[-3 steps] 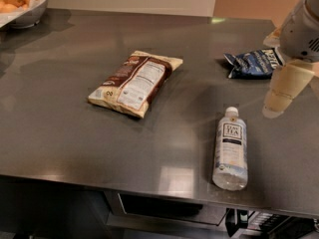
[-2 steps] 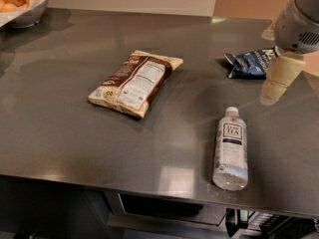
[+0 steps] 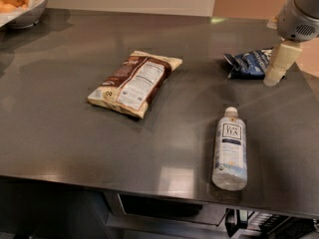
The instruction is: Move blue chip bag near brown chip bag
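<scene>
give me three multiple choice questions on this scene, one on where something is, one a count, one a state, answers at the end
1. Where is the blue chip bag relative to the brown chip bag?
A) on top of it
B) tucked under it
C) apart from it, toward the picture's right

2. How many bottles are on the table?
A) one
B) none
C) three

3. How is the tea bottle posed?
A) upright
B) lying on its side
C) standing on its cap

Answers:
1 C: bare table separates the two bags, and the gripper is at the blue chip bag's right end.
2 A: only the one tea bottle shows.
3 B: it lies flat, with its cap pointing toward the far edge.
</scene>
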You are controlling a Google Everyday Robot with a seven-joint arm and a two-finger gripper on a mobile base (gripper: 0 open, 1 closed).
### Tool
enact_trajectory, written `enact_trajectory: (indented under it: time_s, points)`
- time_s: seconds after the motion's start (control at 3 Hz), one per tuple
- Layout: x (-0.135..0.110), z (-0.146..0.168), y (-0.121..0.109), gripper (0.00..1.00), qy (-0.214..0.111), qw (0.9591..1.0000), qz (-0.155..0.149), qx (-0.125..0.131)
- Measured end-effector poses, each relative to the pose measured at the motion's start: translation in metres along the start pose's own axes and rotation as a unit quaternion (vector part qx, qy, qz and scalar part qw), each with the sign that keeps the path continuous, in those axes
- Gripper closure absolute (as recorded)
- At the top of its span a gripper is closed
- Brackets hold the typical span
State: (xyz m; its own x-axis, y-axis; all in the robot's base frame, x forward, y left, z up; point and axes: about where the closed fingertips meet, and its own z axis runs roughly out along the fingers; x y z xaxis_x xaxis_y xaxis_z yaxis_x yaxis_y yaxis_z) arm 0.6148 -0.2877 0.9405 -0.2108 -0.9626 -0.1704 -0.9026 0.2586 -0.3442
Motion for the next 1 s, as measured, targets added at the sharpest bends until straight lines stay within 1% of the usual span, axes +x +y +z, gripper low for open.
enact_trajectory:
  time_s: [0.33, 0.67, 1.0]
  points:
    - [0.013, 0.036, -0.033, 0.0, -0.009, 0.9999, 0.004, -0.001]
    - [0.018, 0.07, -0.053, 0.0, -0.006, 1.0, 0.0, -0.006]
    - [0.022, 0.097, -0.065, 0.0, 0.0, 1.0, 0.002, -0.008]
